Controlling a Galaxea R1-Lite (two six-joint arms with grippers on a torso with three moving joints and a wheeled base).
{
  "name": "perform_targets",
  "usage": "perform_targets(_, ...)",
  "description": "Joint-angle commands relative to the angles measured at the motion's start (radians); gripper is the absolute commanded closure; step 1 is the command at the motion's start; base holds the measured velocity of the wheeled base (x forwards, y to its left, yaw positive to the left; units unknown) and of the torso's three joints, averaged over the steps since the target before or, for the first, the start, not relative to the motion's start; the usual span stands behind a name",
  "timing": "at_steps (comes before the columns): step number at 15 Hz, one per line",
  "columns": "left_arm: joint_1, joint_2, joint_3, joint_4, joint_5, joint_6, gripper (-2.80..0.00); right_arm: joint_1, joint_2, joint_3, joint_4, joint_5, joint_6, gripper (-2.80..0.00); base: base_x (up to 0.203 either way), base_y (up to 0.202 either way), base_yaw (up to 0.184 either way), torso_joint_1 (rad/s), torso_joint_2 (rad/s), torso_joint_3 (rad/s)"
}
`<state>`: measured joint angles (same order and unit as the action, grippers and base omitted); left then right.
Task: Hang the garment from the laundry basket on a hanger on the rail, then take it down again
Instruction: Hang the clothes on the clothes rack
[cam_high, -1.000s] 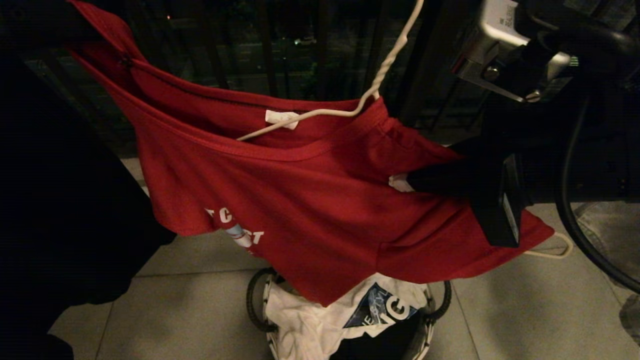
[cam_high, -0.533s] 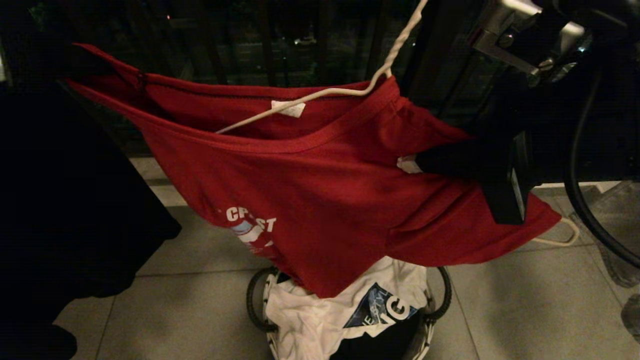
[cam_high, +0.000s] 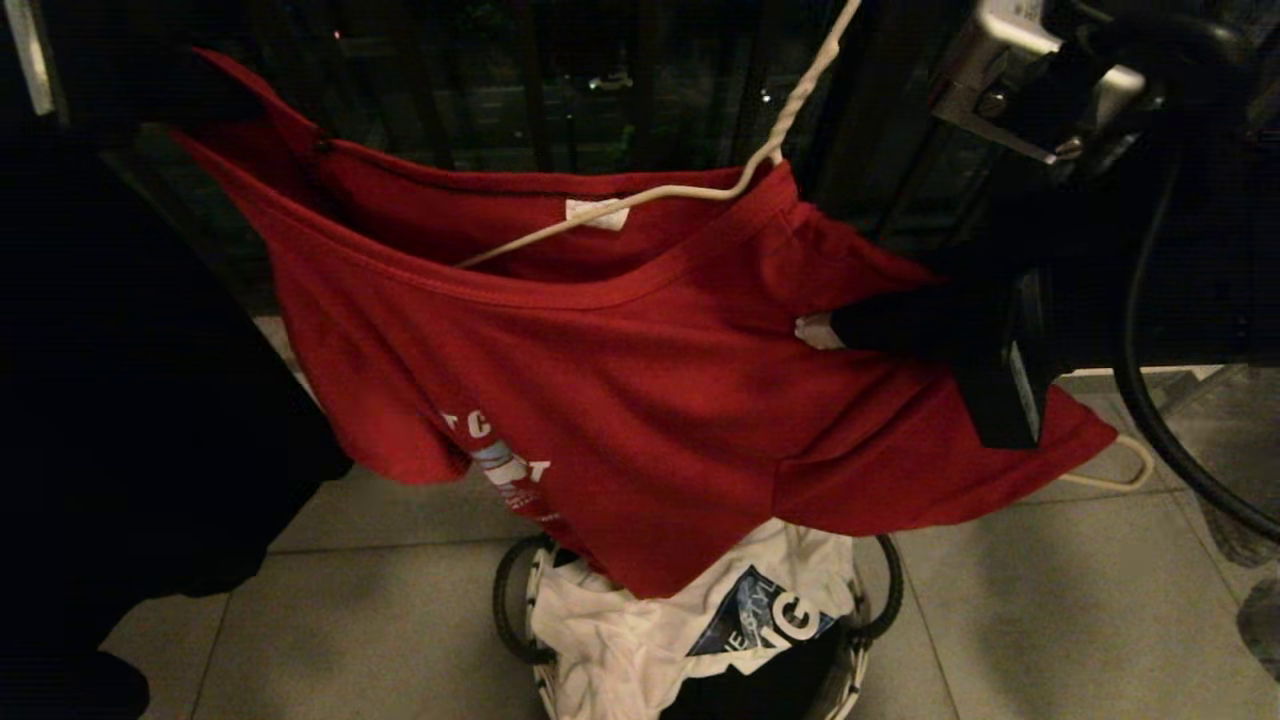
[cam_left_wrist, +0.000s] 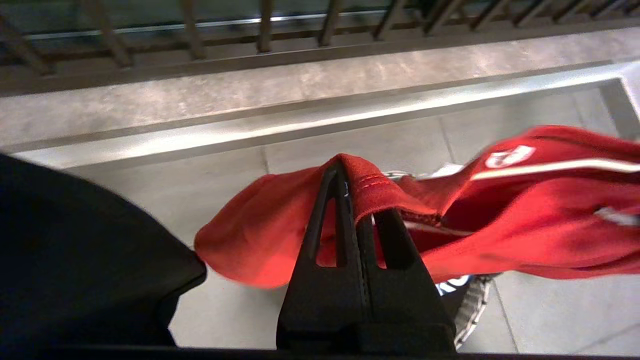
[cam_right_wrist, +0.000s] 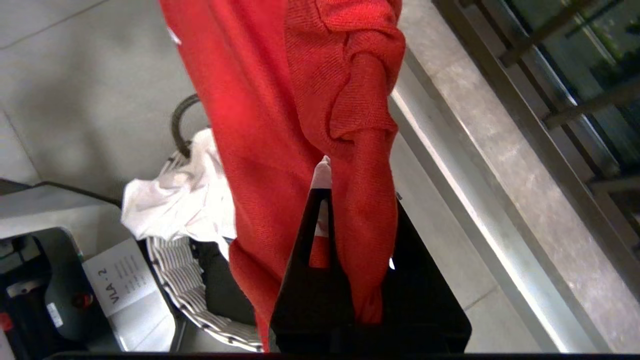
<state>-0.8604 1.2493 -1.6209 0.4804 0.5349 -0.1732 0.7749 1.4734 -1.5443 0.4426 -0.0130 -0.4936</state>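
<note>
Shirt (cam_high: 640, 400) out of the basket (cam_high: 870, 610), mid-frame, half threaded on the hanger (cam_high: 700, 190); both grippers, left (cam_left_wrist: 345, 175) and right (cam_right_wrist: 322, 187), pinch its fabric; hanging and removal remain

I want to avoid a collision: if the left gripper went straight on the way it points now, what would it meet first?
Probably nothing near: the left gripper, shut on the garment, points over bare floor tiles toward the raised stone ledge below the railing. Depth is unclear.
</note>
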Motion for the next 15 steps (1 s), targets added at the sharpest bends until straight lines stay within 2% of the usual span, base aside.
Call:
perform_targets(1,-0.008,0.025,-0.007,0.001,0.002,-0.002,0.00,0.018,0.023,-0.008,0.001,0.001,-0.005,0.00,0.000,0.000,0.000,0.000,0.00,0.000)
perform_targets(4,-0.011,0.066,-0.039,0.000,0.001,-0.009,0.00,0.025,0.057,-0.060,0.001,0.005,-0.005,0.00,0.000,0.000,0.000,0.000,0.00,0.000)
perform_targets(7,-0.062,0.108,-0.110,-0.003,0.001,-0.020,0.00,0.043,0.067,-0.086,-0.012,0.008,0.010,0.00,0.000,0.000,0.000,0.000,0.00,0.000)
perform_targets(10,-0.078,0.129,-0.220,0.004,0.020,-0.020,0.00,0.037,0.062,-0.077,-0.015,0.008,0.015,0.00,0.000,0.000,0.000,0.000,0.00,0.000)
perform_targets(11,-0.107,0.129,-0.224,0.005,0.020,-0.020,0.00,0.035,0.063,-0.078,-0.016,0.011,0.017,0.00,0.000,0.000,0.000,0.000,0.00,0.000)
perform_targets(13,-0.174,0.132,-0.226,0.004,0.019,-0.038,0.00,0.036,0.060,-0.079,-0.021,0.031,0.067,0.00,0.000,0.000,0.000,0.000,0.00,0.000)
perform_targets(15,-0.199,0.138,-0.229,0.004,-0.007,-0.041,0.00,0.035,0.042,-0.079,-0.021,0.066,0.110,0.00,0.000,0.000,0.000,0.000,0.00,0.000)
